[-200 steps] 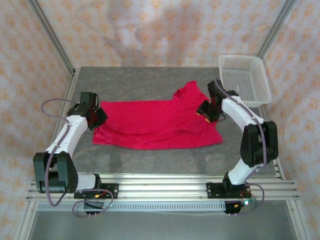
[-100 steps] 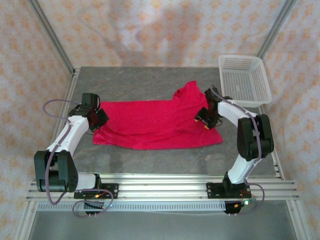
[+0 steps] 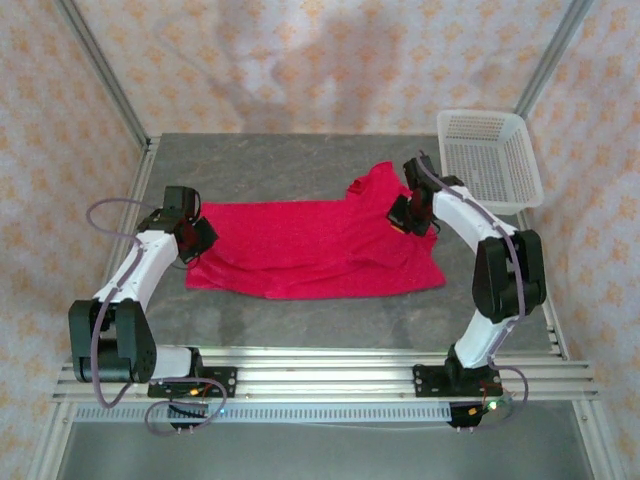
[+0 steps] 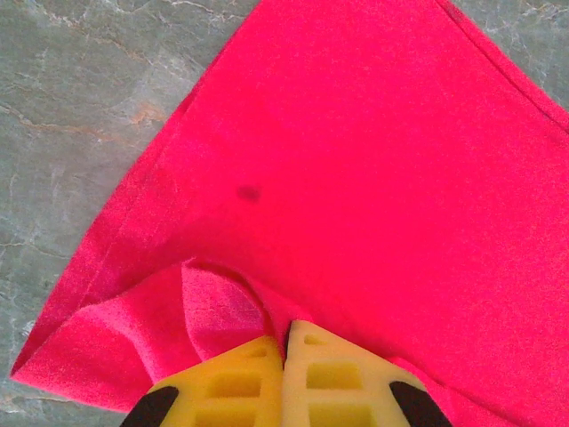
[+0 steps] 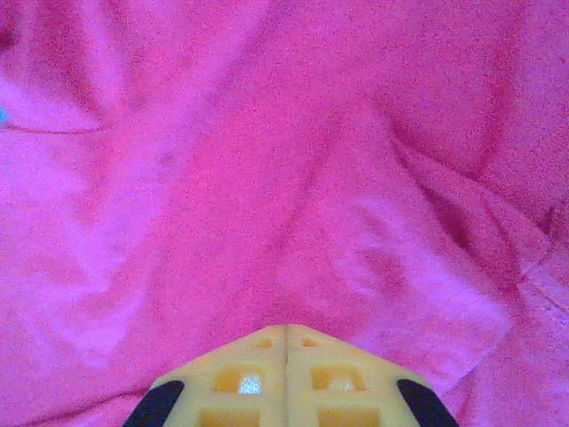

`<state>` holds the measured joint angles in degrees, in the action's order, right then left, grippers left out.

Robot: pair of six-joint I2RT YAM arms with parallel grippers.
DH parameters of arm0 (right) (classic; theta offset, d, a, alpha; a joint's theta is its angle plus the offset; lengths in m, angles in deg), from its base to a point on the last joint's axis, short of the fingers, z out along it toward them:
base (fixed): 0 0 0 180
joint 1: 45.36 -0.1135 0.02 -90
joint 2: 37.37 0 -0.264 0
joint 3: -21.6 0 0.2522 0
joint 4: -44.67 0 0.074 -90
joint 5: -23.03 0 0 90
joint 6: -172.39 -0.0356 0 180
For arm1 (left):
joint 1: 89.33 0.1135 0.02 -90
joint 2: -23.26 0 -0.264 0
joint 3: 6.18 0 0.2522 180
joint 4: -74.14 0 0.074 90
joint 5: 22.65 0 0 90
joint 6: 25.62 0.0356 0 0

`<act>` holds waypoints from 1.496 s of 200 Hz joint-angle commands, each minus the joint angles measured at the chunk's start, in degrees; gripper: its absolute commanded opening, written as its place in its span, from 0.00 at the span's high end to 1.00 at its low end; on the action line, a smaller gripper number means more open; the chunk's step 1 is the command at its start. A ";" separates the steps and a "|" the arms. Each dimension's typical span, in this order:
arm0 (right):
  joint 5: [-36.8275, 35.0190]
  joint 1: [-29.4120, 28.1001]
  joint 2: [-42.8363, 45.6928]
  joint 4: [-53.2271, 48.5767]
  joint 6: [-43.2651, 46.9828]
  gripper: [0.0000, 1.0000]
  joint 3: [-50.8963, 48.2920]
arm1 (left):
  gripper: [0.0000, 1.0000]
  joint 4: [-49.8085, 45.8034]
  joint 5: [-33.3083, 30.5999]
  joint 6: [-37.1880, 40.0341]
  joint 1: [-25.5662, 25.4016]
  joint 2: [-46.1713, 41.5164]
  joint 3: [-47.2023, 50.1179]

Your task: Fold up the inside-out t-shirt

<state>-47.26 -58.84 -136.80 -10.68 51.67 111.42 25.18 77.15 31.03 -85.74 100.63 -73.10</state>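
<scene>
The inside-out t-shirt [image 3: 310,245] lies spread out on the grey table [image 3: 270,160], bright red, with a sleeve sticking up toward the back right. My left gripper [image 3: 195,240] is at the shirt's left edge. In the left wrist view its yellow fingers [image 4: 286,334] are shut, with a raised fold of the red cloth [image 4: 356,160] pinched between the tips. My right gripper [image 3: 408,215] is over the shirt's right part, below that sleeve. Its jaws [image 5: 286,329] are closed together, the tips held above the wrinkled cloth [image 5: 267,178].
A white mesh basket [image 3: 488,160] stands at the back right corner, close behind the right arm. Metal frame posts and patterned walls enclose the table. Aluminium rails [image 3: 320,365] with the arm bases run along the near edge.
The right gripper moved away from the near edge and slightly left over the shirt, then closed its jaws. The left gripper and the shirt's left edge stayed put.
</scene>
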 commanded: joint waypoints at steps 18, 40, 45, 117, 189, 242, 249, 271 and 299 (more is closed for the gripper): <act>-4.93 1.38 0.83 -4.62 5.02 0.65 0.24 | 1.00 1.05 -0.95 -0.23 -1.22 1.19 -0.75; -4.67 2.06 1.02 -1.98 9.36 0.44 -2.39 | 1.00 1.27 -0.66 -0.14 -1.31 1.81 -0.48; -4.13 2.05 1.17 -1.27 10.16 0.43 -2.98 | 1.00 1.23 -0.66 0.00 -1.39 1.85 -0.54; -5.96 2.04 0.83 1.18 14.58 0.36 -8.67 | 1.00 1.27 -0.99 0.42 -1.40 2.09 -0.02; -3.89 2.12 -2.23 4.10 14.38 0.33 -8.60 | 1.00 0.57 -1.35 0.72 -1.40 1.49 -0.22; -3.93 2.04 -2.23 4.40 14.72 0.36 -8.47 | 1.00 0.49 -1.37 0.73 -1.40 1.57 -0.61; -4.08 2.05 -2.46 4.32 14.80 0.36 -8.38 | 1.00 0.48 -1.37 0.74 -1.40 1.57 -0.69; -3.39 1.99 -2.70 4.66 14.78 0.44 -8.45 | 1.00 0.30 -1.43 0.83 -1.40 1.57 -0.80; -1.87 1.98 -2.13 4.60 14.12 0.76 -8.22 | 1.00 0.20 -1.54 0.93 -1.40 1.56 -0.81</act>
<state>-50.02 -56.87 -138.57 -6.44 65.70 103.00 25.56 77.17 31.32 -86.74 102.29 -73.12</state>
